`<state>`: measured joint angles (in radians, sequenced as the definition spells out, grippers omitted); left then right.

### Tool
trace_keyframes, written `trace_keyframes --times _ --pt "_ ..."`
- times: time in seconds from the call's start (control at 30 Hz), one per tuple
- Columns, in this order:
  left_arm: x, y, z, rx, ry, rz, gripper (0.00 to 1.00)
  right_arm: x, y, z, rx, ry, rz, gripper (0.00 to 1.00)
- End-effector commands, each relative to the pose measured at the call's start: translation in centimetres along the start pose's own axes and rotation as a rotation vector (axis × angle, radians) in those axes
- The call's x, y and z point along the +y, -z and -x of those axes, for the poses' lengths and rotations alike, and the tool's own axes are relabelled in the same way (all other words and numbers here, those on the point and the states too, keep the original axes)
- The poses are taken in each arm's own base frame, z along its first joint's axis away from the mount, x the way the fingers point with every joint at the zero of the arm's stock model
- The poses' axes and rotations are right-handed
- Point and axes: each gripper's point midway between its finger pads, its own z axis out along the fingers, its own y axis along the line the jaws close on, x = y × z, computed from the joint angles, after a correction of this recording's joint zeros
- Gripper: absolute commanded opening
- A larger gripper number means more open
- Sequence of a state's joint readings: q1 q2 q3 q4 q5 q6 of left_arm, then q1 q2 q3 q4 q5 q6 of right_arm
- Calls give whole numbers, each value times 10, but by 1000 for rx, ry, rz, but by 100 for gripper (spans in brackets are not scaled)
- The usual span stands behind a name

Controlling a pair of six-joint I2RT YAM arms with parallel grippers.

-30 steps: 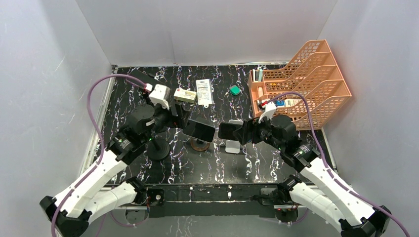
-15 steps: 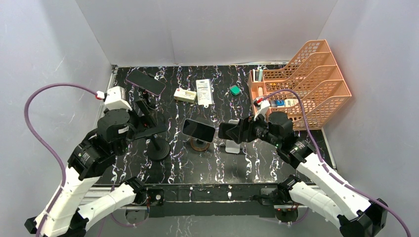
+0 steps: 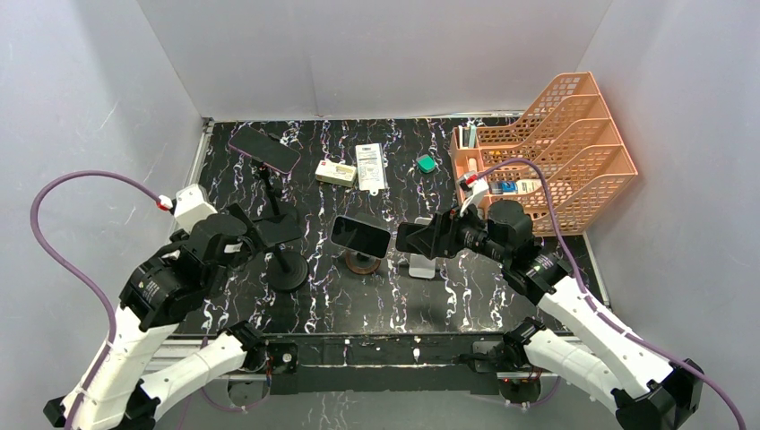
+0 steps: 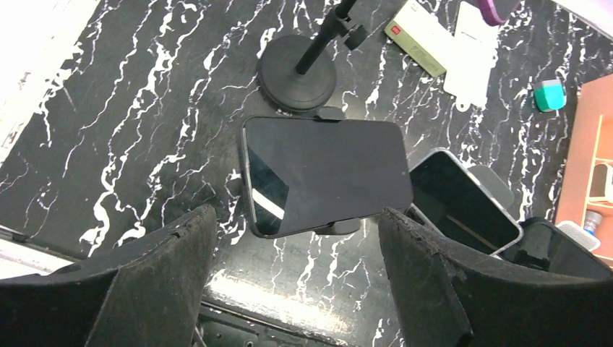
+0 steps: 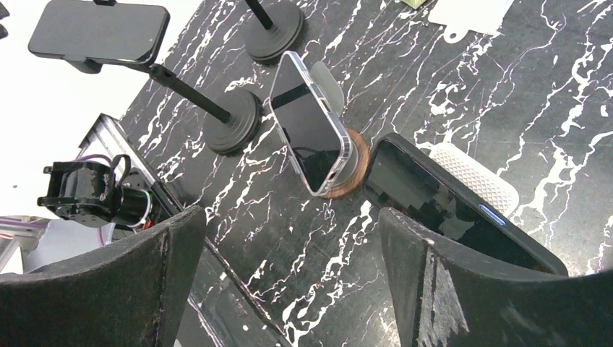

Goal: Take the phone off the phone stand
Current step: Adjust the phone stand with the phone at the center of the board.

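Note:
Several phones sit on stands. A black phone [image 4: 325,173] lies flat in a clamp on a black pole stand whose round base [image 3: 289,271] is on the table. My left gripper [image 3: 257,235] is open just short of it, with the fingers [image 4: 166,289] on either side and not touching. A clear-cased phone [image 3: 360,236] leans on a round wooden stand [image 3: 362,262]. A black phone [image 3: 414,237] leans on a white stand [image 3: 421,266]. My right gripper [image 3: 439,240] is open beside this phone, with empty fingers [image 5: 434,289].
A purple-cased phone [image 3: 263,149] sits on a second black pole stand [image 4: 298,72] at the back left. Small boxes [image 3: 336,173], a white card [image 3: 369,167] and a green item [image 3: 426,164] lie at the back. An orange file rack [image 3: 551,152] stands at the right.
My left arm has pulled back from the middle of the table to the left and toward the near edge, uncovering the purple-cased phone. My right arm has barely moved.

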<state>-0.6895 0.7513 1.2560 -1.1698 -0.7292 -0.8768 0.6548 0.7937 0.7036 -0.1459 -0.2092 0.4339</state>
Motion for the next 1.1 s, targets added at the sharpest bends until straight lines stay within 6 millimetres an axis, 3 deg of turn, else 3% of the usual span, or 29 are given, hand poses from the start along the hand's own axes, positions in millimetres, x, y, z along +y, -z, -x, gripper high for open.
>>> trace_keyframes --times 0.0,0.2,0.63,1.07 --pt "19 -4 -7 -13 0 77 80 23 8 36 -99 35 69 96" --pt "25 -18 -27 22 -45 144 80 26 11 37 -107 29 78 96" --pt "-3 -22 -27 -10 145 -13 79 28 18 38 -124 30 83 96" --pt "7 -30 -38 -29 223 16 75 28 19 33 -121 28 90 96"
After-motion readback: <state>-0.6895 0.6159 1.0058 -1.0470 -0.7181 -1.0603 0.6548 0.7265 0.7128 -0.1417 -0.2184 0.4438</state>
